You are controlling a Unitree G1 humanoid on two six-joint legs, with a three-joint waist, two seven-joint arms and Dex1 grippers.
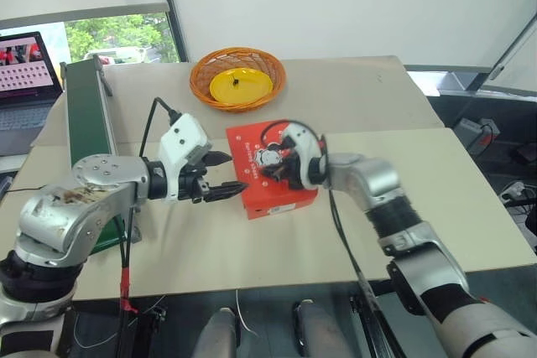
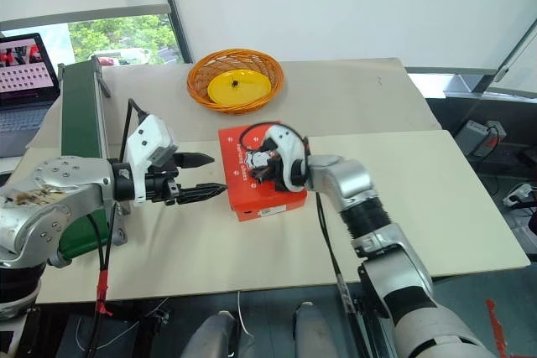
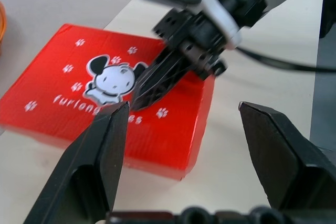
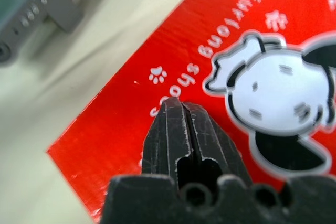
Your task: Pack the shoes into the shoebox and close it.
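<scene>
In the middle of the pale table (image 1: 403, 207) the red shoebox (image 1: 281, 199) lies with its lid up. The right gripper (image 3: 142, 95), fingers pressed together, rests its tips on the lid beside the cartoon dog graphic (image 4: 278, 108); the right wrist view shows paw prints and lettering there, too small to read from the head views. The left gripper (image 1: 225, 175) hangs just left of the box with fingers spread wide, gripping nothing. Farther back sits an orange wicker basket (image 1: 237, 79) with a yellow plate (image 1: 241, 86), and a green conveyor (image 1: 86, 123) stands at the left.
</scene>
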